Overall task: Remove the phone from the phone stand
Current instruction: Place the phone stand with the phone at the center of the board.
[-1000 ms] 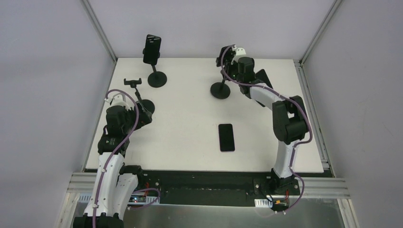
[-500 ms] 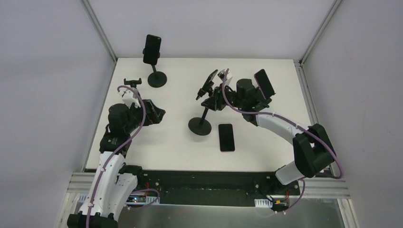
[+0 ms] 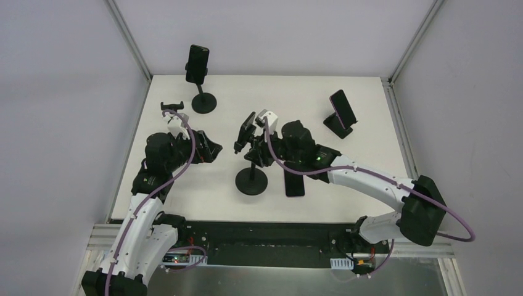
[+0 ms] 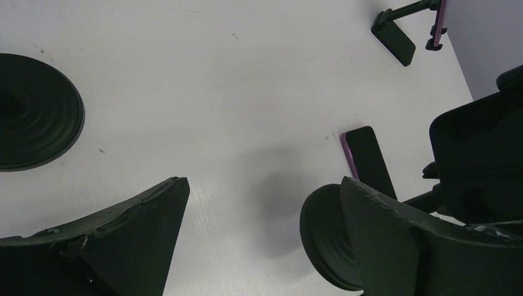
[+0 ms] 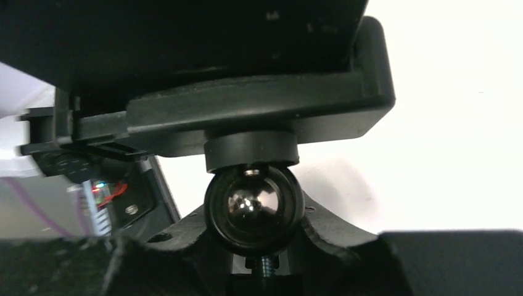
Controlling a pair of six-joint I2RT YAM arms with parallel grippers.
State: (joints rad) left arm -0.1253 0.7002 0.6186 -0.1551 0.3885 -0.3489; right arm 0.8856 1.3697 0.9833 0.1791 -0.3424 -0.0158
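**Operator:** What is hard to make out?

**Describer:** Your right wrist camera shows only part of the phone (image 3: 247, 126). It also shows a shiny ball joint (image 5: 253, 206) under the back of the clamp (image 5: 259, 105). From overhead, your right arm covers part of the loose phone (image 3: 294, 187) lying flat.

**Operator:** And the phone itself?

**Describer:** It is a dark slab seen nearly edge-on, clamped atop the phone stand (image 3: 251, 182), just left of the loose phone. Your right gripper (image 3: 259, 154) is closed on the stand's neck. Your left gripper (image 3: 208, 148), further left, gapes wide and holds nothing.
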